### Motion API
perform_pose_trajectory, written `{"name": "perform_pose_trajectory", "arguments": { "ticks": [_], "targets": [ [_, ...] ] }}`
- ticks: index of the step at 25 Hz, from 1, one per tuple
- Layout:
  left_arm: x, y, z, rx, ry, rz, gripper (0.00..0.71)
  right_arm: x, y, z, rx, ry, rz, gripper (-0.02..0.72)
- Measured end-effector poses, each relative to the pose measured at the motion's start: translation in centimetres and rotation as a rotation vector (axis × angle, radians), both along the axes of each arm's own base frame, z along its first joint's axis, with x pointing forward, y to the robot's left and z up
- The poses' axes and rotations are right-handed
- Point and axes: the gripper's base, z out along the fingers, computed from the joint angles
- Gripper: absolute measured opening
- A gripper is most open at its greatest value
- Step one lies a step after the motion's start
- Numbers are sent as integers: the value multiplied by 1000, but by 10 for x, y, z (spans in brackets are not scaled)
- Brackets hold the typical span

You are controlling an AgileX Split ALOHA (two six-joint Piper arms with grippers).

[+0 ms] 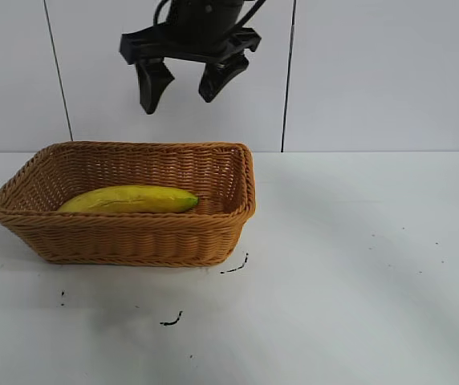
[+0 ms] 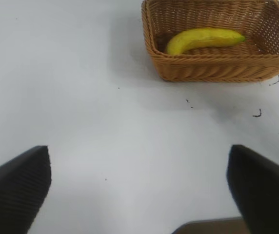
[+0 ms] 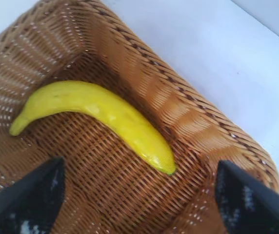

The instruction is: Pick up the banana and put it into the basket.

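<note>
Banana (image 1: pixel 129 200) lies flat on the floor of the wicker basket (image 1: pixel 125 241), which I see at the left middle of the exterior frame on the white desk (image 1: pixel 358 281). A few dark specks (image 1: pixel 172 321) mark the desk in front of it. Farther back, at the top centre, my right hand (image 1: pixel 184 84) hangs above the basket's rear rim, fingers apart and empty. My left hand (image 2: pixel 139 190) is apart too, over bare desk.
</note>
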Motion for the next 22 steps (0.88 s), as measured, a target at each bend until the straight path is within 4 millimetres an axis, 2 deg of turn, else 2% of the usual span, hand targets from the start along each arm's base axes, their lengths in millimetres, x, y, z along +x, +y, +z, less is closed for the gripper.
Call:
{"name": "perform_pose_trajectory", "arguments": {
  "ticks": [1, 4, 6, 9, 12, 22],
  "targets": [
    [0, 0, 0, 0, 0, 0, 695, 12, -35, 0, -9, 8, -72, 603],
    [0, 0, 0, 0, 0, 0, 695, 26, -93, -1, -13, 9, -188, 603],
    [0, 0, 0, 0, 0, 0, 695, 30, -122, -1, -17, 16, -246, 603],
    [0, 0, 0, 0, 0, 0, 695, 32, -156, -2, -23, 35, -311, 603],
    [0, 0, 0, 0, 0, 0, 695, 30, -170, -3, -31, 66, -333, 603],
    [0, 0, 0, 0, 0, 0, 695, 23, -171, -1, -43, 120, -328, 603]
  ]
}}
